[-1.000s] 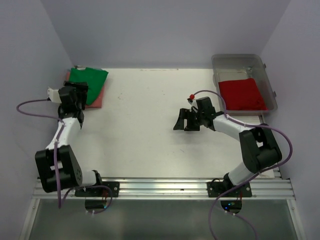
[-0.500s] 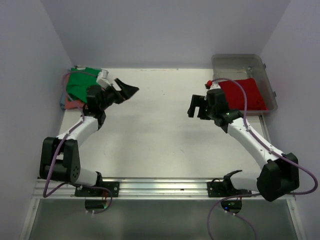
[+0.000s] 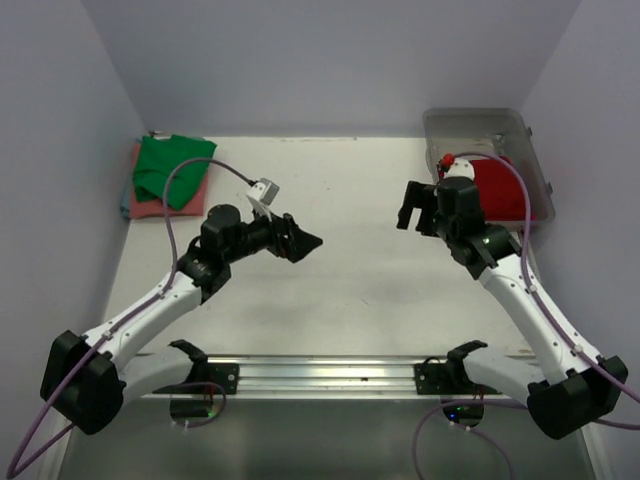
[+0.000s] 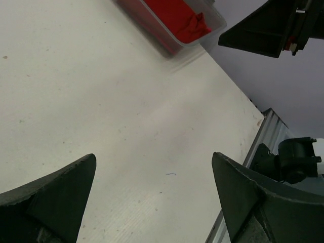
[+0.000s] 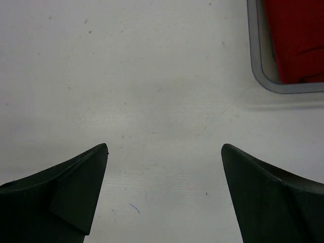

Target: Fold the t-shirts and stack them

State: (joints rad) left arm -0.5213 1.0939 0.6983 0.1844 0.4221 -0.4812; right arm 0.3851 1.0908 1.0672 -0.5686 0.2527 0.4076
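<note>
Hovering mid-frame over the white table (image 3: 350,290), left gripper (image 3: 303,243) and right gripper (image 3: 413,205) hold jaws apart, empty; the bright green collared cloth shirt (image 3: 170,168) tops the salmon-pink cloth shirt (image 3: 140,205) upper left as the stack, while the red cloth shirt (image 3: 508,192) waits in a clear plastic bin (image 3: 475,115) upper right, probably next

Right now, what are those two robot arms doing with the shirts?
Nothing is being held. The left tool and the right tool both hang open over the middle of the table. A green shirt lies on a pink shirt in the far left corner. A red shirt sits in a clear bin at the far right, close to the right tool.
</note>
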